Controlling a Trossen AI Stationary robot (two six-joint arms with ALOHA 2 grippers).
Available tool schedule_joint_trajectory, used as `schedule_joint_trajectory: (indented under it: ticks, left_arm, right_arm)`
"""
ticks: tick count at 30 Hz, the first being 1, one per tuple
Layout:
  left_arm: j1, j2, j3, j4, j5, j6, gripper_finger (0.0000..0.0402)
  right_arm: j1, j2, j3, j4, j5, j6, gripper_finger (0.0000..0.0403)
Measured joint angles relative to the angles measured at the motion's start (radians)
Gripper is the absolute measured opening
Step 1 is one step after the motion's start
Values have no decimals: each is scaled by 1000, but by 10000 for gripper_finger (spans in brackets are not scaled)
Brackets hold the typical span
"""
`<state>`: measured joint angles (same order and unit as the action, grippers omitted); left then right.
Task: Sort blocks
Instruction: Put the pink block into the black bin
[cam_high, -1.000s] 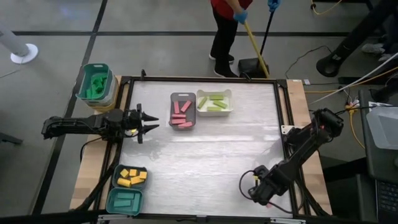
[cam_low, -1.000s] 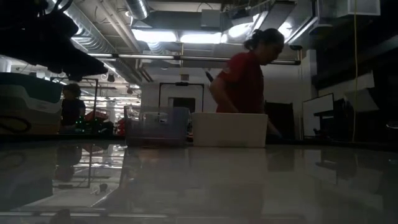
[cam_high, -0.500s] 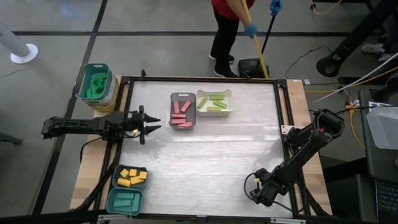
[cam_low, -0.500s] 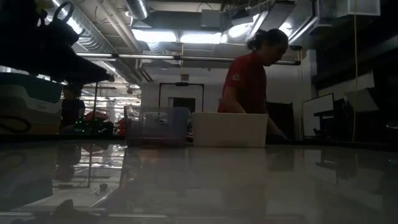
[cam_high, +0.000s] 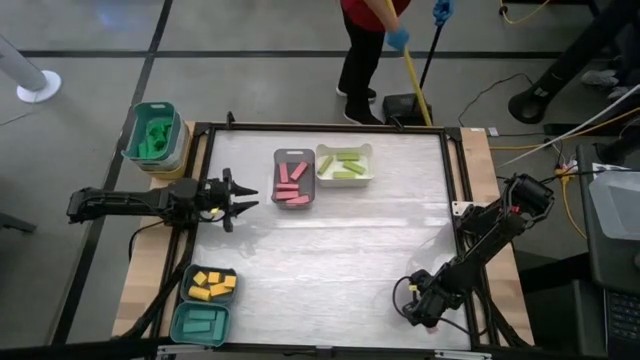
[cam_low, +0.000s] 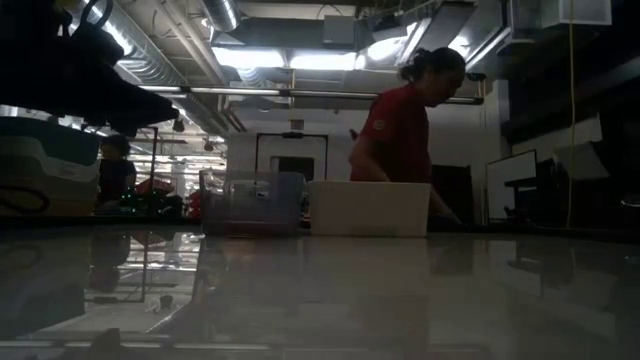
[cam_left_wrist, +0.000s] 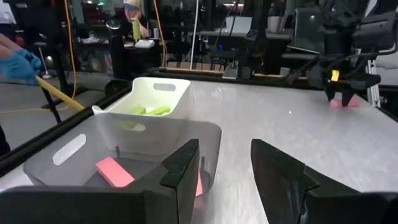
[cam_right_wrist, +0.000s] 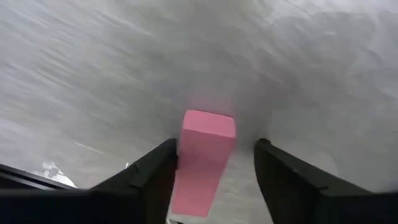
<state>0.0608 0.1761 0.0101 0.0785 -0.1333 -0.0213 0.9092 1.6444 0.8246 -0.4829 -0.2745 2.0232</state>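
A pink block (cam_right_wrist: 208, 134) sits on the table near the right near corner, also visible as a pink block (cam_left_wrist: 344, 102) under my right gripper in the left wrist view. My right gripper (cam_high: 418, 312) (cam_right_wrist: 214, 146) points down over it, open, one finger on each side. My left gripper (cam_high: 245, 200) (cam_left_wrist: 224, 146) hovers open near the table's left edge, holding nothing. Other pink blocks lie in the grey tray (cam_high: 293, 158). Light green ones lie in the white tray (cam_high: 345, 150). Yellow blocks (cam_high: 212, 283) and teal blocks (cam_high: 200, 322) fill two trays at the left near corner. My right gripper comes at the pink block from above. One finger (cam_right_wrist: 163, 163) stands right against the block's side (cam_right_wrist: 184, 155), but I cannot tell whether it touches. The other finger (cam_right_wrist: 273, 168) is clearly apart from the block, which rests on the table.
A teal bin (cam_high: 152, 133) holding green pieces stands off the table's far left corner. A person (cam_high: 365, 40) with a broom and dustpan moves behind the far edge. The table's middle (cam_high: 340, 250) is bare.
My right gripper has sunk a little toward the table near the right near corner, over the pink block. The person behind the far edge has shifted the broom.
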Motion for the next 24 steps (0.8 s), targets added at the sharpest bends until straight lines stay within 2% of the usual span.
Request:
schedule_joint_trajectory:
  ticks: [9,14,20,24]
  left_arm:
    - [0,0,0,37,0,-28,133]
    - [0,0,0,35,0,-44,133]
    - [0,0,0,20,0,-55,133]
    - [0,0,0,-23,-1,-89,133]
  right_arm:
    - [-13,2,0,40,12,0,90]
    - [-68,5,-2,132,94,-23,90]
    - [-177,7,-2,291,337,-166,90]
    - [-276,8,-3,451,496,-322,90]
